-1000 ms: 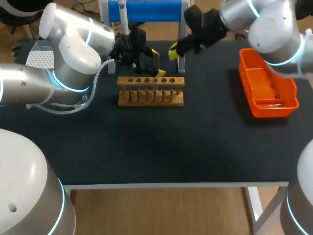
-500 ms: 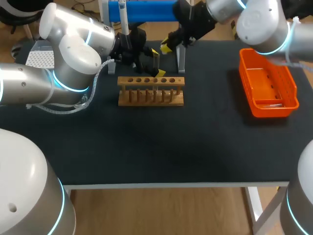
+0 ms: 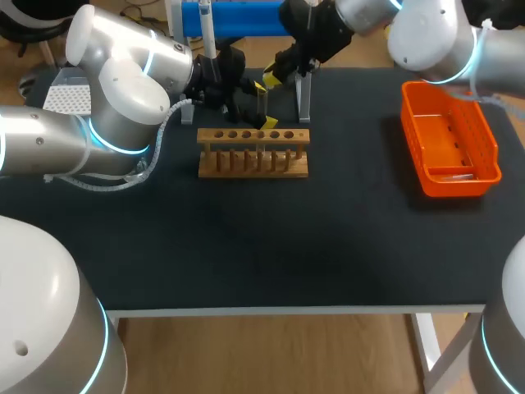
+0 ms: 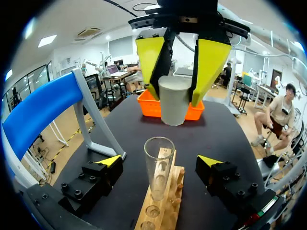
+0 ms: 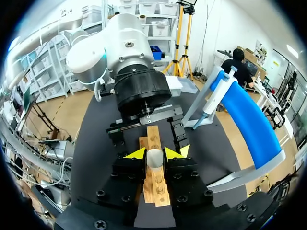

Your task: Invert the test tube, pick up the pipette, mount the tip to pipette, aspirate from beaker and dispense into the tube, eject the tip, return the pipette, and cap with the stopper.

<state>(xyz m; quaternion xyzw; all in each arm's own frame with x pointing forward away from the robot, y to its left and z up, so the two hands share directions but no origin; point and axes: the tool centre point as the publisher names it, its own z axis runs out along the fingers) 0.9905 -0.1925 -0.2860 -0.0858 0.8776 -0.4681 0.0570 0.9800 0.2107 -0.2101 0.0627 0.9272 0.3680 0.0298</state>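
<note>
A glass tube (image 4: 158,172) stands upright in a wooden rack (image 3: 254,156) at the back of the bench (image 3: 328,238), its mouth uncovered. A grey stopper (image 4: 172,103) hangs just above that mouth without touching it. The right claw (image 5: 154,154) is clamped on the stopper from two sides and holds it narrow end down, which suits a straight push into the tube.

The left claw (image 4: 158,161) sits low at the rack with its fingers apart, one on each side of the tube and neither touching the glass. That stance looks like a guard: the claw is placed to close on the tube and steady it if the push rocks it in the rack.

The pipette (image 5: 213,103) hangs on the blue stand (image 5: 249,120) beyond the rack, clear of both arms. This suggests the liquid steps are done and only the capping is left. Whether the tube holds any liquid cannot be told.

An orange tray (image 3: 410,131) sits well apart on the right side of the bench, out of the way of the work at the rack.
</note>
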